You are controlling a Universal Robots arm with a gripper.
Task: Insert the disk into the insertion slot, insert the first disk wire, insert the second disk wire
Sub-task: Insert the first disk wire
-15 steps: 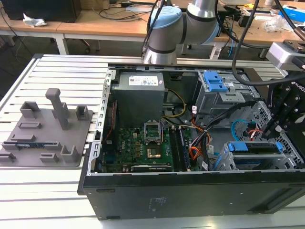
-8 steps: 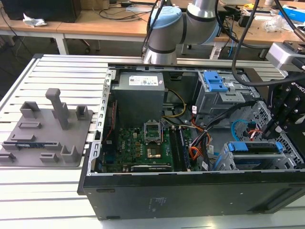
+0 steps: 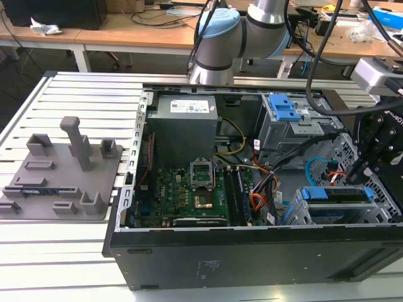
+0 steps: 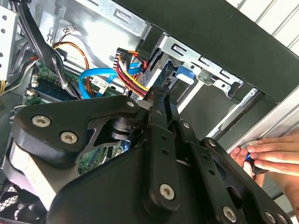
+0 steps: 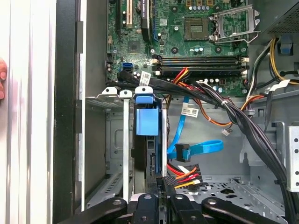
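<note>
Inside the insertion slot, the disk stands edgewise, lengthwise toward the gripper clamping a wire plug.

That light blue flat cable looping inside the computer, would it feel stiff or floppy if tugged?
Probably springy rather than limp: the blue cable holds a smooth loop instead of sagging. Being a thin ribbon, it likely bends easily flatwise, less edgewise. It looks light.

The disk shows smooth blue plastic; the insertion slot is dull grey sheet metal; the computer case is matt black; the table is ribbed pale metal.
</note>
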